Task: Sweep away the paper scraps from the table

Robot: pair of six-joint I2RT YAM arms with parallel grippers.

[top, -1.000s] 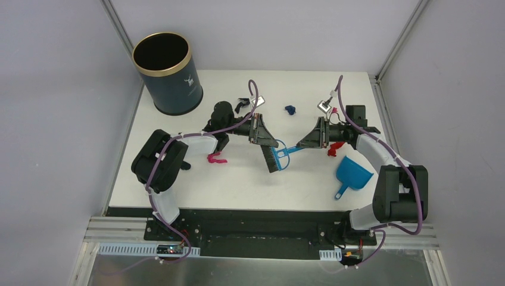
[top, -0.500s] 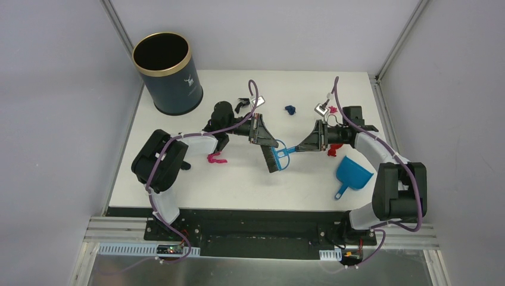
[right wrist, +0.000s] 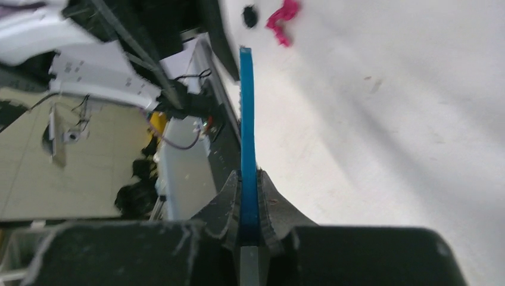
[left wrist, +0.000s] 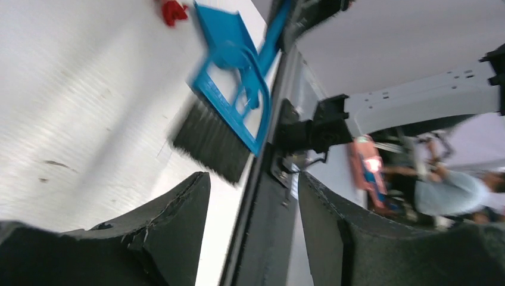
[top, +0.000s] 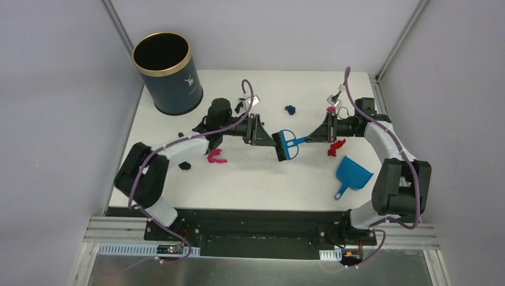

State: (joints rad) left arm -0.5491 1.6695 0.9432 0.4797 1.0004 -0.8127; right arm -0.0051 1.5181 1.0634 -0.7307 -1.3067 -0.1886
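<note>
A blue hand brush [top: 286, 145] with black bristles hangs over the middle of the white table [top: 250, 182]. My right gripper [top: 311, 140] is shut on its handle [right wrist: 247, 119], which stands edge-on between the pads. To the brush's left, my left gripper [top: 268, 136] is open, and the bristles [left wrist: 209, 143] lie just beyond its fingertips [left wrist: 192, 196]. Paper scraps lie scattered: magenta [top: 215, 157], black [top: 185, 165], blue [top: 290, 109] and red [top: 336, 146]. The magenta [right wrist: 283, 18] and black [right wrist: 250, 15] ones show in the right wrist view too.
A blue dustpan [top: 351, 174] lies at the right front of the table. A dark blue gold-rimmed bin [top: 167, 71] stands at the far left corner. Grey walls enclose the table, and a black edge runs along its front.
My left gripper has opened and let go of the brush, drawing back a little. My right gripper has shut on the handle, and the brush has shifted up and to the right.
</note>
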